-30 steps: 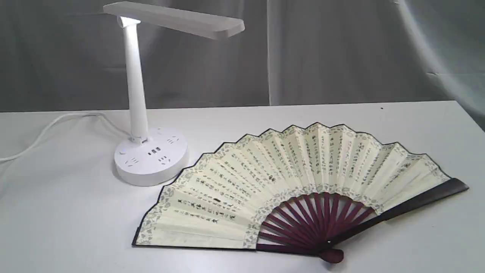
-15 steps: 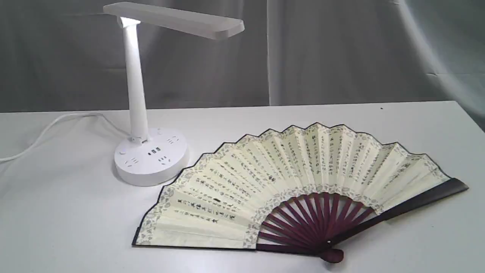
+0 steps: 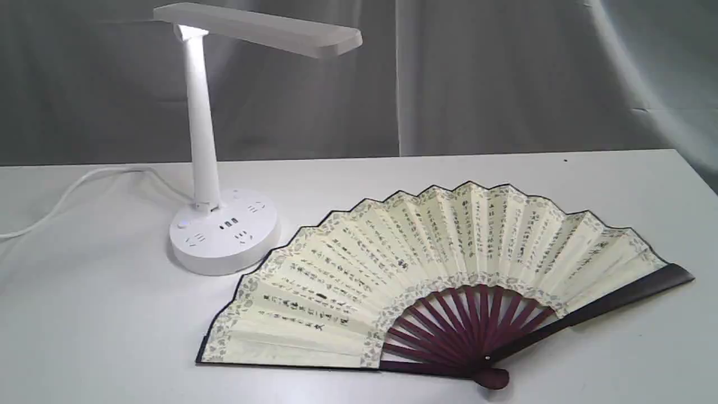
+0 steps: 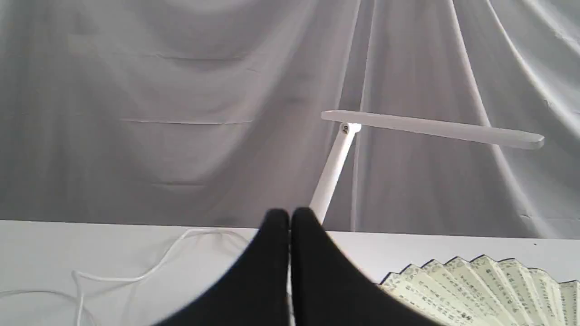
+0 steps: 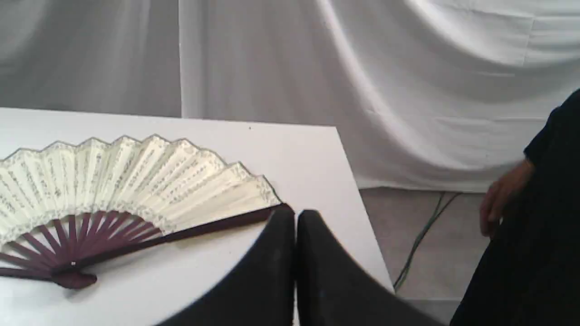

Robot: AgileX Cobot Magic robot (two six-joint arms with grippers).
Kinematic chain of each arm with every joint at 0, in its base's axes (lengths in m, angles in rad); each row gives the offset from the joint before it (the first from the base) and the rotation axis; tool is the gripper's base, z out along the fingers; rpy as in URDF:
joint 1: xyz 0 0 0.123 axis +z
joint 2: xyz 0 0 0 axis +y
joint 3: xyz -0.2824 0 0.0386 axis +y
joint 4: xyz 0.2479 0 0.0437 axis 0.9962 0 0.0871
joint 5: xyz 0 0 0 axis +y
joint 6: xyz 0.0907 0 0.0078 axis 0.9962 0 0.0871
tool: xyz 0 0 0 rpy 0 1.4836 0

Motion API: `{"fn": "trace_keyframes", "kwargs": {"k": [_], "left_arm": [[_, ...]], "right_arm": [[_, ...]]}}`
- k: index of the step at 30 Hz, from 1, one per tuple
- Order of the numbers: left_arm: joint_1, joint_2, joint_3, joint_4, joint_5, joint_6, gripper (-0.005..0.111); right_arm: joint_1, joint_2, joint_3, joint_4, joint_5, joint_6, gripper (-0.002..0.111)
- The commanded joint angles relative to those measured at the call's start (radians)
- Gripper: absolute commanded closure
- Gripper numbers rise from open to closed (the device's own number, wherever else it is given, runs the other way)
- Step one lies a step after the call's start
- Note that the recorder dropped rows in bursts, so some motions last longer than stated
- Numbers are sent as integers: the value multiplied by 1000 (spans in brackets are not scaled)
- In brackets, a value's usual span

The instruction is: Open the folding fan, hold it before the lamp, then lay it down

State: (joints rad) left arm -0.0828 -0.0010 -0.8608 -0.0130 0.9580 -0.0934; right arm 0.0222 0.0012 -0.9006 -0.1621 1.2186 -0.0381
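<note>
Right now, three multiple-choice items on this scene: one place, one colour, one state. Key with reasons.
1. In the exterior view, where does the folding fan lie relative to the base of the lamp?
A. left of it
B. right of it, on the table
C. on top of it

2. What colour are the fan's ribs?
A. white
B. green
C. dark maroon

3. What state is the fan in?
A. folded shut
B. spread open, lying flat
C. held upright

Key: 1 B, its leaf spreads rightward from the base; 2 C, maroon sticks meet at the pivot; 3 B, every pleat shows, resting on the table.
</note>
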Motion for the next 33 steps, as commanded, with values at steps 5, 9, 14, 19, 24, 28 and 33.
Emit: {"fn": "trace_keyframes", "kwargs": {"k": [5, 9, 14, 19, 24, 28, 33], "left_arm": [[3, 1, 305, -35, -258, -11, 107], [3, 1, 476, -33, -407, -5, 107], [3, 1, 617, -59, -534, -8, 107], [3, 1, 724, -55, -712, -8, 107], [3, 1, 839, -55, -891, -8, 107], [3, 1, 861, -47, -906, 3, 107], [3, 1, 861, -29, -904, 18, 107]], "right_arm": [[-1, -1, 263, 49, -216, 44, 108], [-1, -1, 422, 82, -414, 44, 108], [-1, -1, 540, 135, -729, 45, 108], [-1, -1, 631, 138, -911, 44, 108], [-1, -1, 762, 148, -1014, 46, 108], [-1, -1, 891, 148, -1085, 46, 108], [-1, -1, 901, 153, -981, 48, 108]]}}
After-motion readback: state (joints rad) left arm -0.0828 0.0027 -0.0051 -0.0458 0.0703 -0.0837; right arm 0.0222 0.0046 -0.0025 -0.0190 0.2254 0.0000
